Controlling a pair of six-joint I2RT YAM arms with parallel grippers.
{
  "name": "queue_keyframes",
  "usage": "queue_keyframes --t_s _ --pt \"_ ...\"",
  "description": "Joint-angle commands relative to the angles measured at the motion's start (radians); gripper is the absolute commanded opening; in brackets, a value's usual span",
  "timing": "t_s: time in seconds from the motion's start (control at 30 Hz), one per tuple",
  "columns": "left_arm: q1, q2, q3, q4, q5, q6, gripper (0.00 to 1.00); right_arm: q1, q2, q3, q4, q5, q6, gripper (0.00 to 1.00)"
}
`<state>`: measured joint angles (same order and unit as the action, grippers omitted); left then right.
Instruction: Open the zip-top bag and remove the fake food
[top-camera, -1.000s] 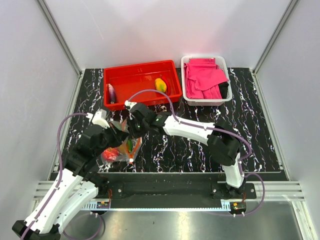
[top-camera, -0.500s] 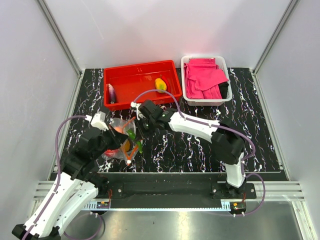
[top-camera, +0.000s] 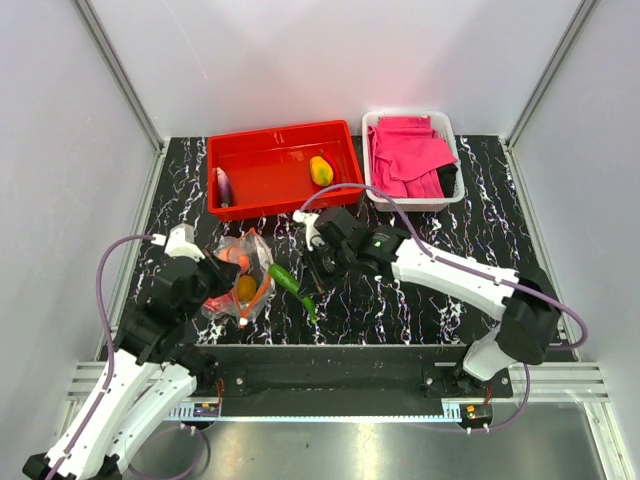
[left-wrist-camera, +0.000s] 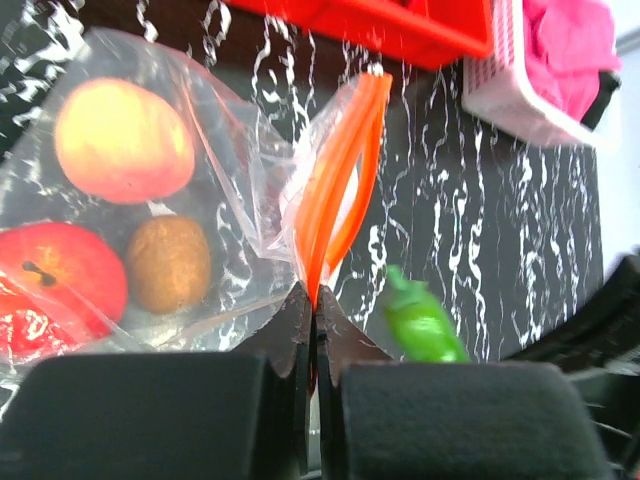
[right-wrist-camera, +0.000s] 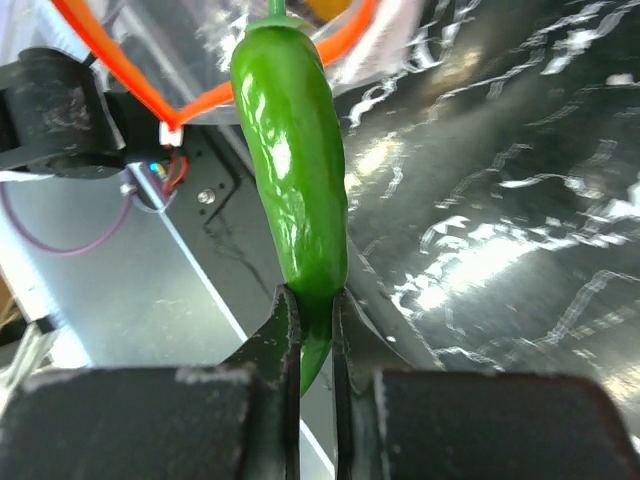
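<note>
white walls (top-camera: 300, 60) enclose black marbled table (top-camera: 500, 200) under zip-top bag (top-camera: 235, 282)

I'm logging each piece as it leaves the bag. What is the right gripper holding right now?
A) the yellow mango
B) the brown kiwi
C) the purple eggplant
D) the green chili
D: the right gripper is pinched on the narrow end of the green chili, which is beside the bag that the left gripper holds.
</note>
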<state>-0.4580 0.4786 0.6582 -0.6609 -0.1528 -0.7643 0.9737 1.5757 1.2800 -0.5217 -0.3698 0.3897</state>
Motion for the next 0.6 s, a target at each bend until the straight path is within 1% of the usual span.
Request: queue_keyframes --t_s 0.0,0.13,0.2,0.3,0.33,0.37,0.43,0.53,0.57 --pt "-0.002 -0.035 0.050 0.001 -0.085 -0.010 0.00 -0.007 -0.089 0.024 -0.058 0.175 -0.054 0.00" --pt "-0.002 -0.047 0.049 -0.008 -0.079 0.000 0.00 -0.058 -0.082 0.094 -0.061 0.325 -0.084 0.00" --pt "-0.002 -0.049 0.050 -0.011 -0.077 0.005 0.00 -0.093 -0.057 0.162 -0.063 0.354 -0.098 0.00" --pt "-0.002 -0.048 0.049 -0.009 -0.074 0.005 0.00 -0.134 0.024 0.281 -0.064 0.445 -0.144 0.00" --pt "-0.002 -0.041 0.053 -0.009 -0.074 0.010 0.00 -0.145 0.077 0.313 -0.072 0.506 -0.170 0.00" --pt "-0.002 -0.038 0.057 -0.009 -0.073 0.014 0.00 -0.156 0.107 0.384 -0.078 0.534 -0.181 0.00" --pt "-0.002 -0.029 0.064 -0.009 -0.068 0.020 0.00 -0.193 0.193 0.447 -0.081 0.601 -0.230 0.00" --pt "-0.002 -0.020 0.077 -0.008 -0.062 0.034 0.00 -0.249 0.314 0.608 -0.080 0.678 -0.293 0.00" --pt "-0.002 -0.017 0.078 -0.008 -0.062 0.037 0.00 -0.263 0.343 0.639 -0.080 0.686 -0.307 0.00"
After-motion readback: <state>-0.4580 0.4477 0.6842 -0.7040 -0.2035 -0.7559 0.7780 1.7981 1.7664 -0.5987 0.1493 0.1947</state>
